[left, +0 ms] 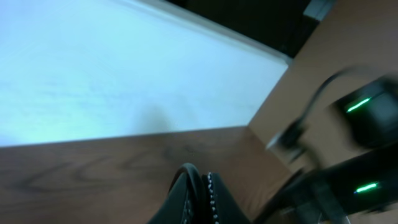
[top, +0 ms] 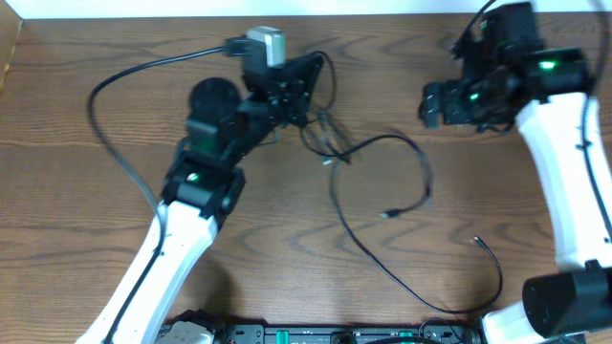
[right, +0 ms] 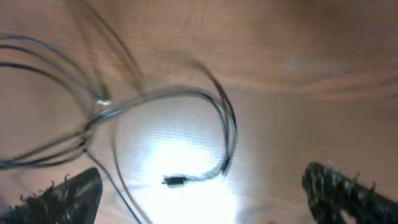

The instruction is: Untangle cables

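Cables (top: 427,182) trailing diagonally from tangle, left gripper (left: 199,186) closed, right gripper (right: 205,193) spread wide

Before me, a brown wood-grain table (top: 86,239), a white strip (top: 143,8) along its far edge, black hardware (top: 316,335) at the near edge.

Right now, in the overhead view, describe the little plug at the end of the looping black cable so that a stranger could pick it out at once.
On the wooden table, find the tangle of cables near the middle. One black cable loops right from it and curls back to end in the plug. Unlike the other loose end, it lies inside that curl.
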`<action>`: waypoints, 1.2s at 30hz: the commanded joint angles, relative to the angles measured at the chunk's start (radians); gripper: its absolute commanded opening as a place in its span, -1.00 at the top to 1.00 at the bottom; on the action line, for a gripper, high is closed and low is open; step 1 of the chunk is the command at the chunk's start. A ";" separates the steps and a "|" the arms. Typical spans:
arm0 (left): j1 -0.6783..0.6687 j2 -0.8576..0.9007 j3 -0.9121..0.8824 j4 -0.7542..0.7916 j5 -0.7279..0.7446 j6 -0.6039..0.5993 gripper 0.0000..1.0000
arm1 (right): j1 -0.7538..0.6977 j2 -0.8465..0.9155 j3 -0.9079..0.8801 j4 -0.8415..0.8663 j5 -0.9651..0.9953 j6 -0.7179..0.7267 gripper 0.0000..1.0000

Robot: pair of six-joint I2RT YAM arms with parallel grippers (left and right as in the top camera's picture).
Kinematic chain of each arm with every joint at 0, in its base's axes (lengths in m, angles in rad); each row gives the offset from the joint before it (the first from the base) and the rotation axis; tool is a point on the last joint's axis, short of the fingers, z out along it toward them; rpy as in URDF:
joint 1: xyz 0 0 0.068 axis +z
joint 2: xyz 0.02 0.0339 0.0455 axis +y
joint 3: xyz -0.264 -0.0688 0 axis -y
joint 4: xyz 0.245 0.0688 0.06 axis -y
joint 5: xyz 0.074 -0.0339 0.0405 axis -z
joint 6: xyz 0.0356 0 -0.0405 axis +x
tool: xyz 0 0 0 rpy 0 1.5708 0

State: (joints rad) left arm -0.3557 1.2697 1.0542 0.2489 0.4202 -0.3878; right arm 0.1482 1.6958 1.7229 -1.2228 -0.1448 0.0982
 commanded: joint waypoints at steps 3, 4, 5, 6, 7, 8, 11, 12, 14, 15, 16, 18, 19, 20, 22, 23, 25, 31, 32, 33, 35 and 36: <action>0.020 -0.079 0.026 -0.032 0.013 0.018 0.85 | 0.075 0.008 -0.203 0.185 -0.186 -0.018 -0.99; 0.020 -0.083 0.026 -0.031 0.013 0.018 0.85 | 0.089 0.008 -0.232 0.216 -0.217 -0.028 -0.99; 0.020 -0.086 0.027 -0.031 0.013 0.018 0.84 | 0.103 0.008 -0.255 0.238 -0.239 -0.028 -0.99; 0.020 -0.087 0.027 -0.031 0.013 0.018 0.85 | 0.121 0.008 -0.280 0.259 -0.262 -0.023 -0.99; 0.020 -0.087 0.028 -0.031 0.013 0.018 0.85 | 0.137 0.008 -0.300 0.277 -0.278 -0.013 -0.98; 0.020 -0.087 0.028 -0.032 0.013 0.018 0.85 | 0.158 0.008 -0.325 0.297 -0.289 0.008 -0.99; 0.020 -0.086 0.028 -0.032 0.013 0.017 0.85 | 0.218 0.008 -0.379 0.352 -0.290 0.083 -0.98; 0.020 -0.086 0.028 -0.031 0.013 0.017 0.85 | 0.237 0.008 -0.395 0.375 -0.287 0.106 -0.99; 0.020 -0.086 0.028 -0.032 0.013 0.017 0.85 | 0.275 0.008 -0.425 0.430 -0.273 0.153 -0.98; 0.020 -0.086 0.028 -0.032 0.014 0.017 0.85 | 0.288 0.008 -0.438 0.454 -0.254 0.179 -0.98; 0.019 -0.086 0.028 -0.033 0.015 0.016 0.85 | 0.300 0.008 -0.450 0.481 -0.216 0.226 -0.99; 0.019 -0.086 0.028 -0.035 0.025 0.016 0.85 | 0.313 0.008 -0.465 0.522 -0.155 0.281 -0.99; 0.019 -0.087 0.028 -0.035 0.032 0.016 0.85 | 0.317 0.008 -0.473 0.541 -0.144 0.294 -0.99; 0.019 -0.087 0.028 -0.036 0.045 0.009 0.85 | 0.322 0.008 -0.484 0.576 -0.127 0.316 -0.98; 0.019 -0.090 0.029 -0.039 0.047 0.009 0.85 | 0.325 0.008 -0.492 0.588 -0.075 0.347 -0.98; 0.019 -0.090 0.029 -0.039 0.047 0.009 0.85 | 0.325 0.008 -0.493 0.588 -0.055 0.352 -0.96; 0.019 -0.094 0.031 -0.039 0.047 0.009 0.85 | 0.325 0.008 -0.494 0.587 -0.040 0.356 -0.87; 0.019 -0.108 0.031 -0.039 0.042 0.010 0.85 | 0.348 0.008 -0.495 0.560 -0.051 0.340 -0.63; 0.019 -0.108 0.031 -0.039 0.042 0.010 0.85 | 0.357 0.008 -0.495 0.553 -0.054 0.330 -0.61; 0.019 -0.108 0.031 -0.039 0.042 0.009 0.85 | 0.370 0.008 -0.497 0.549 -0.057 0.331 -0.61; 0.019 -0.108 0.031 -0.039 0.042 0.010 0.85 | 0.398 0.008 -0.510 0.558 -0.069 0.332 -0.67; 0.019 -0.108 0.031 -0.039 0.042 0.010 0.85 | 0.414 0.008 -0.518 0.567 -0.069 0.341 -0.68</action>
State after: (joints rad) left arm -0.3393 1.1873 1.0542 0.2047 0.4469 -0.3878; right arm 0.5137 1.7111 1.2293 -0.6662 -0.2089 0.4328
